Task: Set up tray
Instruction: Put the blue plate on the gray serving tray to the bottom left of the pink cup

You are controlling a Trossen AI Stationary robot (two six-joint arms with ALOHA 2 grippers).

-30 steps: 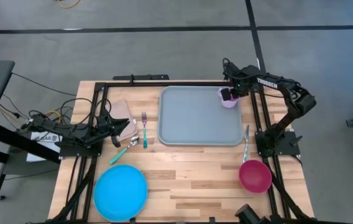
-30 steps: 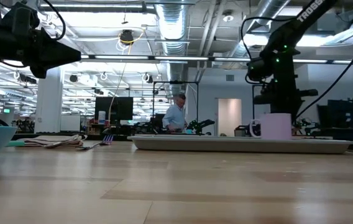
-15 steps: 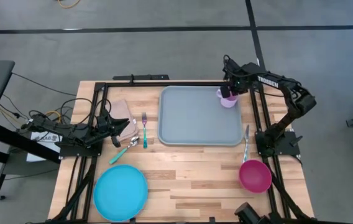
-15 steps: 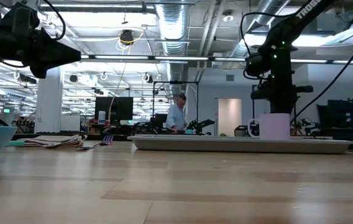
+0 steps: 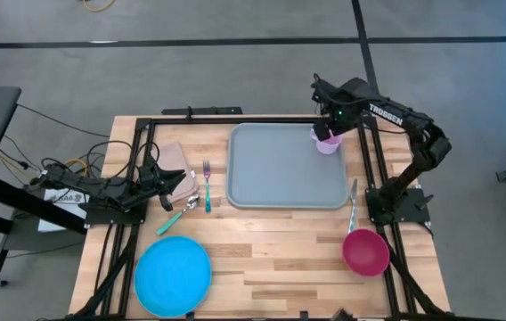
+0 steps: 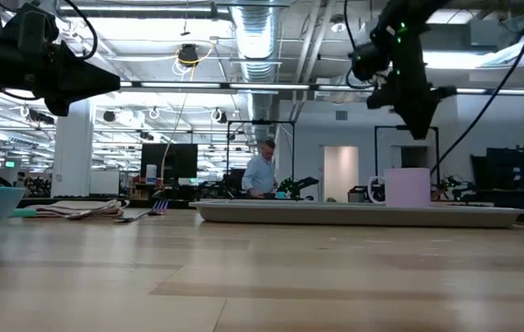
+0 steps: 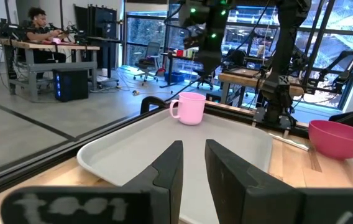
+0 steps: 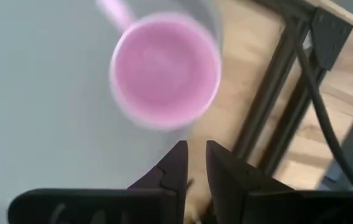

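Your tray [image 5: 286, 167] is lying flat on the wooden bench [image 5: 271, 254], toward the far side, between the two arms. A pink mug [image 5: 328, 143] is standing upright in the tray's far right corner, with its handle pointing in toward the tray's middle.

Your right tool [image 5: 332, 118] is hanging in the air right above the mug and is not touching it. Its two fingers [image 8: 175, 163] are sitting close together with only a thin gap, and they are holding nothing.

Your left tool [image 5: 180, 184] is waiting high on the left side of the bench, over a brown cloth [image 5: 182, 162]. Its fingers [image 7: 171, 167] are also close together and empty.

A fork [image 5: 207, 185] is lying just left of the tray, and a spoon with a green handle [image 5: 177, 214] is lying beside it. A blue plate [image 5: 173, 275] is sitting at the near left. A pink bowl [image 5: 365, 251] is sitting at the near right, and a knife [image 5: 352, 204] is lying between the bowl and the tray.
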